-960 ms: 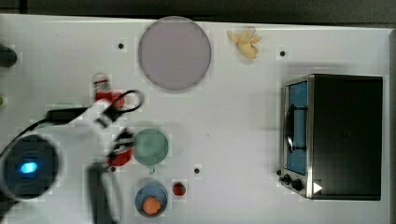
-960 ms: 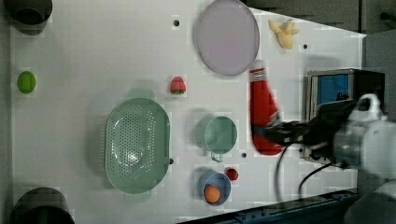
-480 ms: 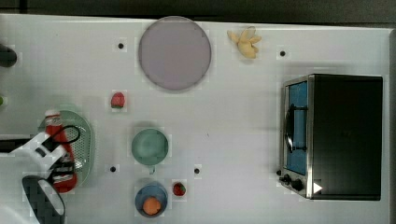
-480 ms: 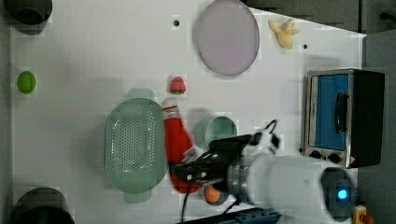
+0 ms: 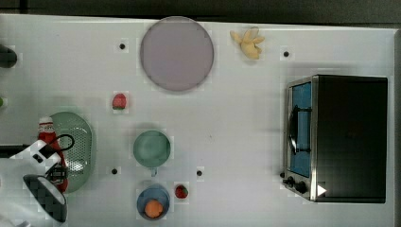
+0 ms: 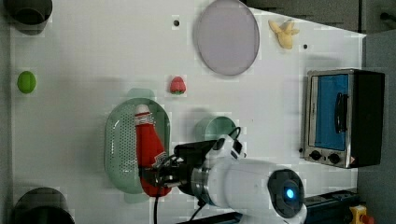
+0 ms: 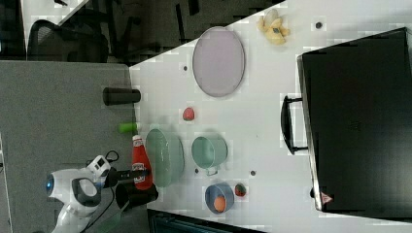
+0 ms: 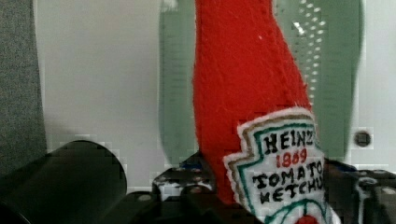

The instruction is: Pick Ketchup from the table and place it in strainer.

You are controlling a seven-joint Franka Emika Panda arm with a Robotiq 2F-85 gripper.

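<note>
A: Change log. Half a second back the Ketchup [image 6: 148, 142] hung between the strainer [image 6: 122, 154] and the green mug [image 6: 214, 129] in the left view; a second back it was out near the toaster oven [image 6: 343, 116]. It now sits over the basket's perforated floor.

B: So the carry is done?

A: I judge it nearly done. The gripper [image 6: 161, 176] is still clamped on the bottle's base end, and I cannot tell whether the bottle touches the mesh or hangs just above it (the right view has it beside the basket's rim, which suggests height).

B: Orientation?

A: In the left view the white cap points to 12 o'clock, the base to 6 o'clock, along the oval's long axis. The arm comes in from 4 o'clock.

B: Materials.

A: The bottle looks like stitched felt in the wrist view: fuzzy red body [image 8: 243, 88], tapered neck, a white label with hand-drawn lettering. Soft, so likely to squash a little under the clamp and to lie quiet once let go. The basket is pale mint plastic, oval, its bottom dotted with small holes, walls ribbed with slits.

B: Remaining?

A: Let go, lift clear. Risk, as I judge it: the felt clinging to a finger on release. The strawberry [image 6: 177, 85] at 1 o'clock of the basket is well apart.
</note>
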